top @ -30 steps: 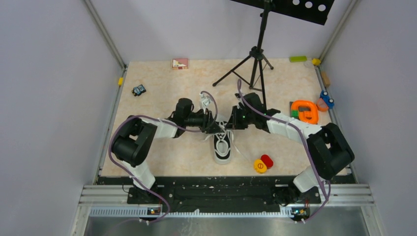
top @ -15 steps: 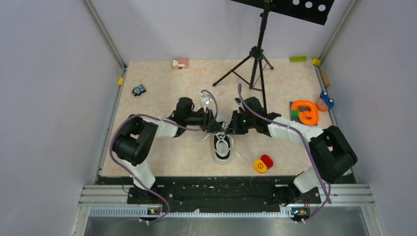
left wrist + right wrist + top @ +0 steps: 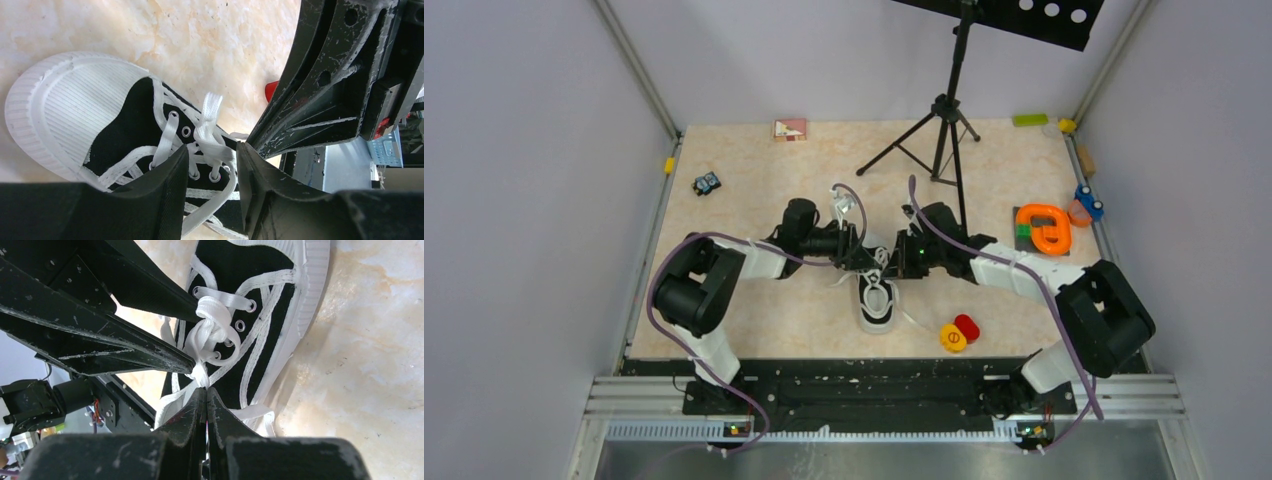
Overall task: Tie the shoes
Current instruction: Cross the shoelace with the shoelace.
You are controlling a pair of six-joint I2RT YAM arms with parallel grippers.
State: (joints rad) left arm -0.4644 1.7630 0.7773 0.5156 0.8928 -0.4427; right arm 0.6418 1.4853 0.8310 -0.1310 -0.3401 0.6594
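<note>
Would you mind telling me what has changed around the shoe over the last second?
The right tool, shut on a white lace of the black low-top sneaker, shifted slightly toward the near edge, its elbow swinging outward. The left tool, open over the laces, and the sneaker stayed put.

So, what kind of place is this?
Most likely a robot test cell in a lab. A left arm and a right arm are bolted to a rail at the table edge, plain walls close it in, and a tripod stands at the back, with toys scattered around.
</note>
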